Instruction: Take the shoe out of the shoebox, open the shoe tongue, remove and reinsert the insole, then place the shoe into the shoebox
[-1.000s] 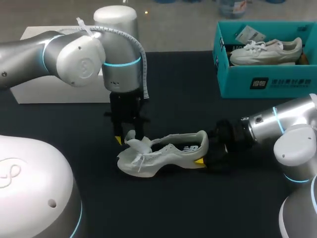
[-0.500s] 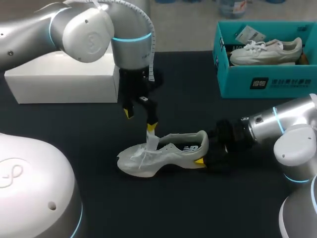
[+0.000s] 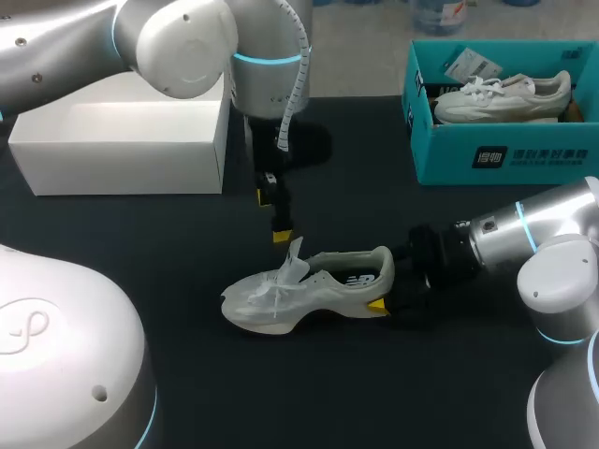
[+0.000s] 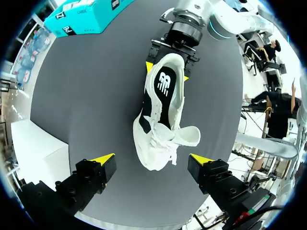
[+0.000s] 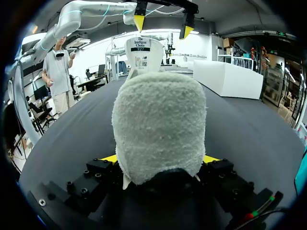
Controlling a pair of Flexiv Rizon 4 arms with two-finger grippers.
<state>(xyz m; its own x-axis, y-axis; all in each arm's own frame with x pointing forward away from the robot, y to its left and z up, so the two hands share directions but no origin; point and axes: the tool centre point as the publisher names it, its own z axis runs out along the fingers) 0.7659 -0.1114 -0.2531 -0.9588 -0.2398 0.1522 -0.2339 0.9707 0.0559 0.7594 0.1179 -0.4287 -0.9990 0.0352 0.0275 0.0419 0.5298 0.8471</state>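
A white sneaker (image 3: 309,285) lies on its sole on the black table, toe to the left. Its tongue (image 4: 188,136) is pulled up and folded out, and the black insole (image 4: 163,88) shows inside. My left gripper (image 3: 271,215) hangs open above and behind the toe end, touching nothing; in the left wrist view the left gripper (image 4: 151,158) has the shoe well below its spread fingers. My right gripper (image 3: 386,295) is shut on the shoe's heel (image 5: 160,129), one yellow tip on each side. The teal shoebox (image 3: 505,154) stands at the back right.
A second white shoe (image 3: 501,98) and paper tags lie in the teal shoebox. A white box (image 3: 122,140) stands at the back left. My left arm's white base (image 3: 56,365) fills the near left corner.
My left gripper let go of the tongue, opened wide, and rose back and to the right, away from the shoe. The tongue now stands up. The right arm kept still.
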